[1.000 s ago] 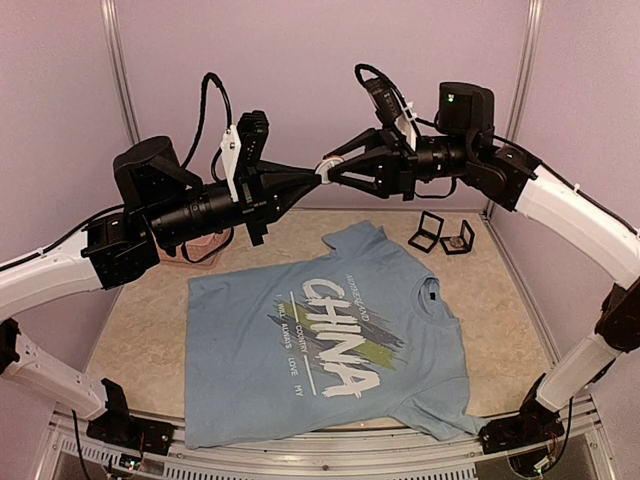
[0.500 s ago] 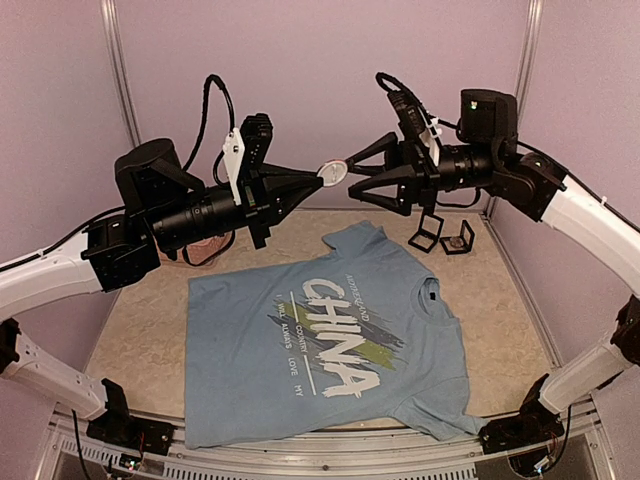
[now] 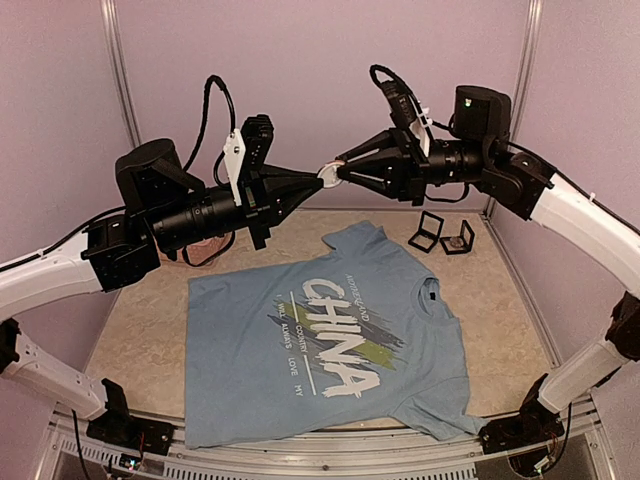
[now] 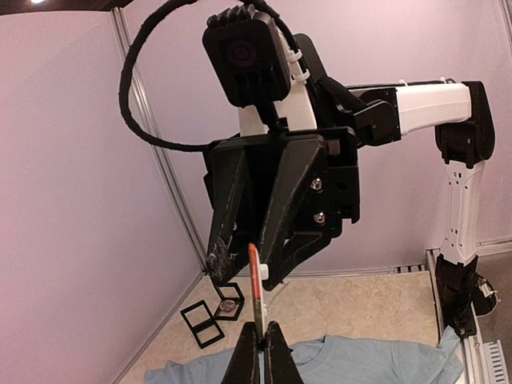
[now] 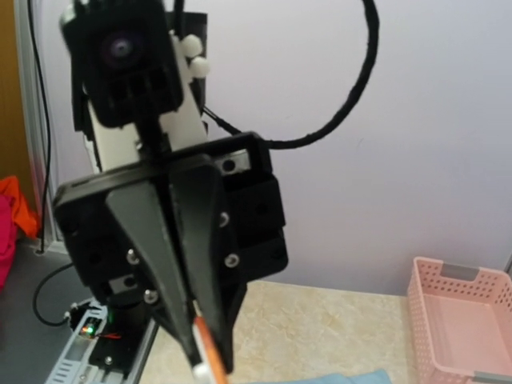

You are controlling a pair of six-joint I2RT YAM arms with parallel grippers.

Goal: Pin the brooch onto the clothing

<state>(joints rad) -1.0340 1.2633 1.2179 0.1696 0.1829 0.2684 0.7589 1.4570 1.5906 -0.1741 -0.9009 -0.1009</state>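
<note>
One T-shirt (image 3: 330,350), one brooch (image 3: 328,172), two black square frames (image 3: 431,231) and one pink basket (image 5: 464,312).

**Open room over the shirt, clutter past its far edge**

The T-shirt (image 3: 330,340) lies flat, and its whole upper face is open to a reach from above. Bare table (image 3: 140,330) runs along the T-shirt's left and right sides, wide enough for a gripper to pass. High above the T-shirt's far edge, the left gripper (image 3: 316,177) and the right gripper (image 3: 338,172) meet tip to tip at the brooch (image 3: 327,173), each barring the other's way forward. Past the T-shirt's far sleeve stand two small black frames (image 3: 432,232). Past its far left corner sits a pink basket (image 5: 460,312). Corner posts (image 3: 118,60) and walls close off the room behind.
</note>
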